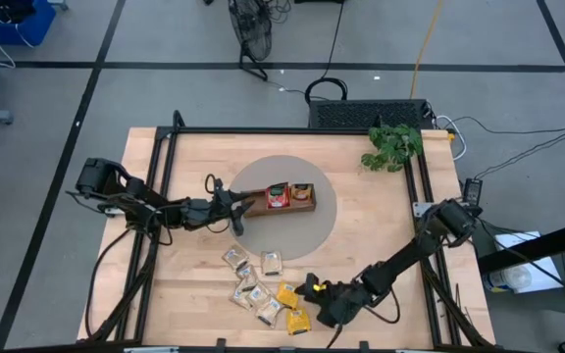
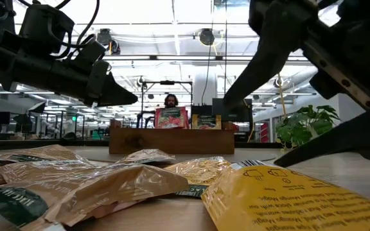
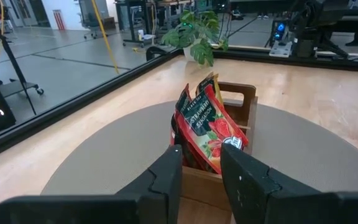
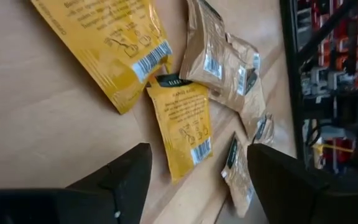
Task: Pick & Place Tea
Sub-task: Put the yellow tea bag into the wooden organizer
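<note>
A brown wooden tray (image 1: 292, 204) sits on a round grey mat (image 1: 284, 206) in the middle of the table (image 1: 381, 235). Three tea sachets stand in the tray: two red sachets (image 1: 279, 195) and one yellow sachet (image 1: 302, 191) just to their right.

The left gripper (image 1: 240, 206) is at the left end of the tray. Its two fingers (image 3: 166, 177) are spread a little, with nothing between them, and the red sachets are right in front of them.

More tea lies flat near the front edge of the table. About five pale beige sachets (image 1: 253, 279) lie in a loose bunch. Just to their right are two yellow sachets (image 1: 287, 294).

The right gripper (image 1: 314, 297) is over the yellow ones. Its fingers (image 4: 129, 177) are wide apart and hold nothing. One yellow sachet (image 4: 182, 127) lies on the table between them.

One green plant (image 1: 392, 145) is at the far right of the table.
</note>
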You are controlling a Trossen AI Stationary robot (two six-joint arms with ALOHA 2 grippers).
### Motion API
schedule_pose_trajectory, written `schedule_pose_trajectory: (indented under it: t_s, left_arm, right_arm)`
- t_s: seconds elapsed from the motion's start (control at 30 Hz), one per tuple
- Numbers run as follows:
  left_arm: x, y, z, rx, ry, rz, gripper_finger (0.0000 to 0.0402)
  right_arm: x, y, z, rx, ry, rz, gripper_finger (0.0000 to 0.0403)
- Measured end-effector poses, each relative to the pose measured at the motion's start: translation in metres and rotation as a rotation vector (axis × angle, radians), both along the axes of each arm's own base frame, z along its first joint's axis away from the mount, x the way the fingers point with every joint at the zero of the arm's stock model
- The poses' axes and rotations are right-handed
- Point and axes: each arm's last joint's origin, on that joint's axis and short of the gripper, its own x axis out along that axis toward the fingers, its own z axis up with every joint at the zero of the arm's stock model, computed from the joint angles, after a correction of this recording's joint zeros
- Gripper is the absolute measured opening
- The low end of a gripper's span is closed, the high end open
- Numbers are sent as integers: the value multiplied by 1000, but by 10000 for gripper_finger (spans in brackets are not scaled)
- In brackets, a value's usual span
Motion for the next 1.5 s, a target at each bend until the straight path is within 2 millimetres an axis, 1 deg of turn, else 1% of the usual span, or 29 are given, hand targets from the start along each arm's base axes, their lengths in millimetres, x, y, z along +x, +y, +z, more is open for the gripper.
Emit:
schedule_pose_trajectory:
  t_s: [0.1, 0.27, 0.33, 0.4, 0.47, 0.57, 0.7, 0.8, 1.03, 1.2, 1.33, 1.43, 1.5]
  left_arm:
    - [0, 0, 0, 0, -2, 0, 115]
    - [0, 0, 0, 0, 0, 0, 115]
    - [0, 0, 0, 0, 0, 0, 115]
    - [0, 0, 0, 0, 0, 0, 115]
    - [0, 0, 0, 0, 0, 0, 115]
    - [0, 0, 0, 0, 0, 0, 115]
    - [0, 0, 0, 0, 0, 0, 115]
    - [0, 0, 0, 0, 0, 0, 115]
    - [0, 0, 0, 0, 0, 0, 115]
    - [0, 0, 0, 0, 0, 0, 115]
    - [0, 0, 0, 0, -1, 0, 115]
    - [0, 0, 0, 0, -1, 1, 115]
    - [0, 0, 0, 0, 0, 1, 115]
  right_arm:
    - [4, -3, 1, 10, -20, -4, 240]
    - [10, -6, 3, -141, 8, 66, 238]
    - [15, -6, 6, -158, 36, 52, 238]
    - [21, -5, 11, -114, 78, 5, 238]
    - [30, -6, 21, -30, 114, -50, 238]
    - [38, -13, 27, 46, 152, -84, 238]
    - [41, -21, 22, 62, 220, -43, 238]
    - [40, -22, 19, 66, 258, -16, 237]
    - [46, -18, 14, 54, 252, 24, 237]
    - [58, -20, 8, 61, 258, 32, 237]
    - [62, -23, 2, 49, 255, 43, 237]
    - [63, -27, -1, 70, 270, 28, 227]
    - [64, -29, -3, 104, 292, 23, 211]
